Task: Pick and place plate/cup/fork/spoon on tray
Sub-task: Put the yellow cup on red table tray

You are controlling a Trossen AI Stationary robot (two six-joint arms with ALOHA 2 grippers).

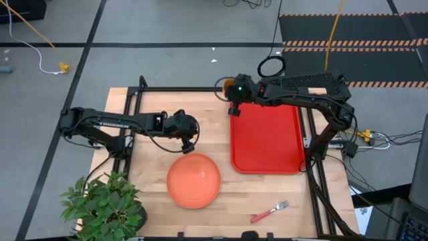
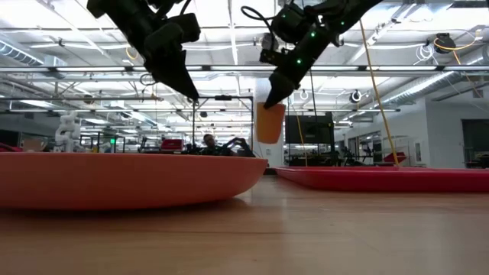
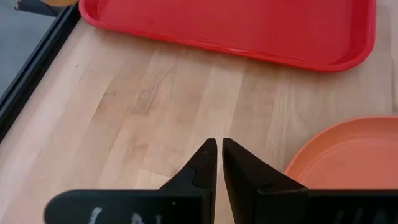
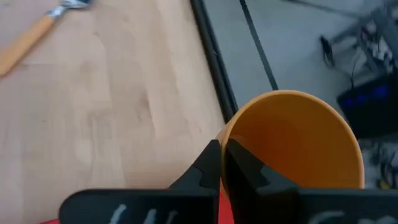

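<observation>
The salmon-orange plate (image 1: 193, 181) lies on the wooden table near the front; it also shows in the low view (image 2: 122, 179). The red tray (image 1: 266, 137) lies to its right. My right gripper (image 1: 235, 109) is shut on the small orange cup (image 2: 270, 122), raised over the tray's far left corner. My left gripper (image 1: 189, 144) is shut and empty, above the table just beyond the plate's far edge. The fork (image 1: 269, 213) lies flat near the front edge. The orange-handled spoon (image 4: 28, 38) lies flat on the wood; the high view does not show it. My right gripper pinches the cup's wall at the rim (image 4: 231, 138), one finger inside the mouth and one outside. The fingers (image 2: 279, 84) come slanting down from above. The cup hangs below them, mouth up, nearly upright, lifted clear of the table and tray.
A potted green plant (image 1: 103, 204) stands at the table's near left corner. A black frame rail (image 1: 174, 89) runs along the far edge. Bare wood lies between the plate and the tray (image 3: 186, 106).
</observation>
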